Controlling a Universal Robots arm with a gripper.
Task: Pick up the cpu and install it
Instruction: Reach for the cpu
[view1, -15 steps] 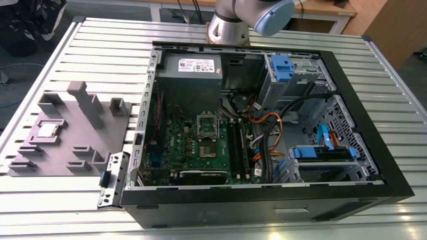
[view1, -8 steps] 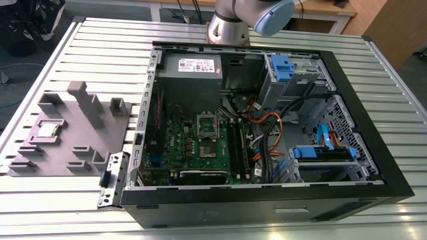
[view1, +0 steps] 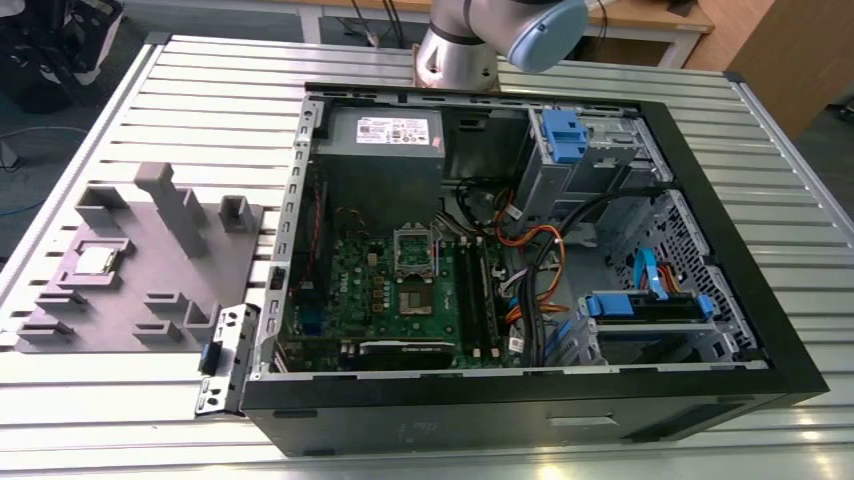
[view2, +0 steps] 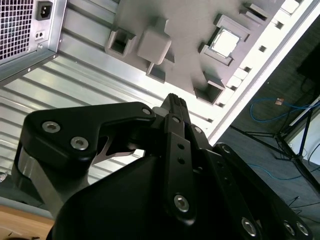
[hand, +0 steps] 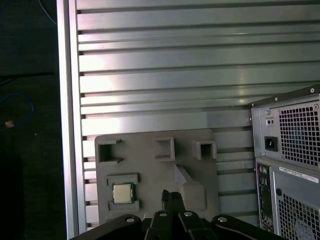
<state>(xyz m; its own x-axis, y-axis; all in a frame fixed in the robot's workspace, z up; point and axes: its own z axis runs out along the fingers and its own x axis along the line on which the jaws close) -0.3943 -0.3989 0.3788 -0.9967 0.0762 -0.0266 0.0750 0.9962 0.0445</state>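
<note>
The cpu (view1: 96, 260) is a small silvery square lying in a recess of the grey moulded tray (view1: 147, 290), on the exterior view's left, outside the computer case. Both wrist views show it from high above, cpu (view2: 225, 41) and cpu (hand: 122, 193), each time seated in the tray (hand: 150, 170). My gripper (hand: 170, 196) hangs well above the tray with its black fingers pressed together and nothing between them; in the second wrist view the gripper (view2: 175, 102) looks the same. The arm's base (view1: 461, 45) stands behind the case.
The open computer case (view1: 534, 400) lies on the slatted metal table (view1: 200, 80). Inside are the motherboard with its shiny socket frame (view1: 416, 245), a grey power supply (view1: 380, 135), cables and blue drive bays (view1: 647, 305). The table's edge (hand: 70, 125) runs close beside the tray.
</note>
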